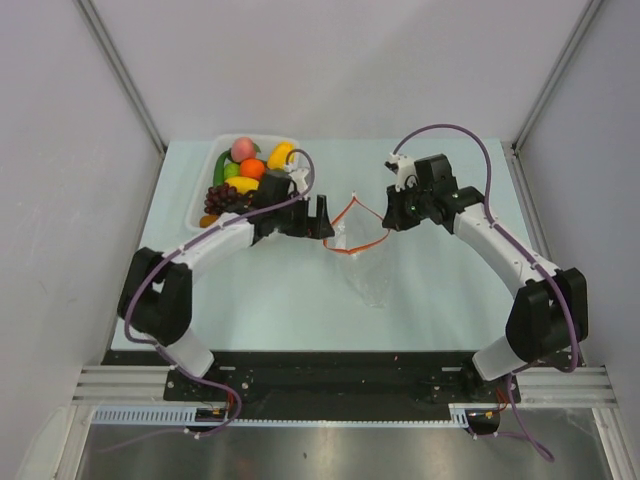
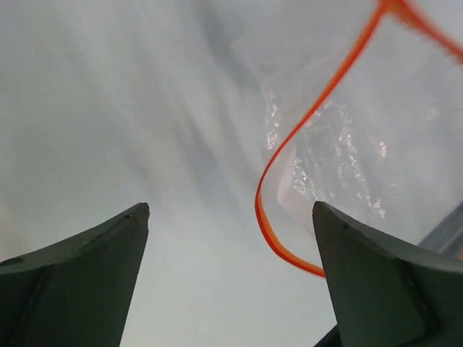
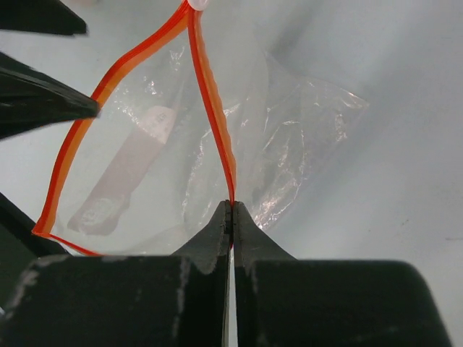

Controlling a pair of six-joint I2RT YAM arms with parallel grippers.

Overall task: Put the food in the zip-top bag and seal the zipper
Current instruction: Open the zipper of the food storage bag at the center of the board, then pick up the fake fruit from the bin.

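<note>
The clear zip-top bag (image 1: 366,268) lies mid-table with its mouth held open. Its red-orange zipper (image 1: 345,208) forms a loop. My right gripper (image 1: 387,216) is shut on the zipper's right side, as the right wrist view shows (image 3: 231,207). My left gripper (image 1: 328,218) is open and empty at the mouth's left edge. In the left wrist view the zipper (image 2: 262,210) curves between its fingers, close to the right one (image 2: 347,253). The food lies in a white tray (image 1: 203,190): a pink fruit (image 1: 242,149), an orange one (image 1: 252,168), a yellow one (image 1: 281,154) and purple grapes (image 1: 222,196).
The tray stands at the table's back left, just behind my left arm. Grey walls close in the table on the left, right and back. The bag's body (image 3: 289,137) spreads toward the near side of the table.
</note>
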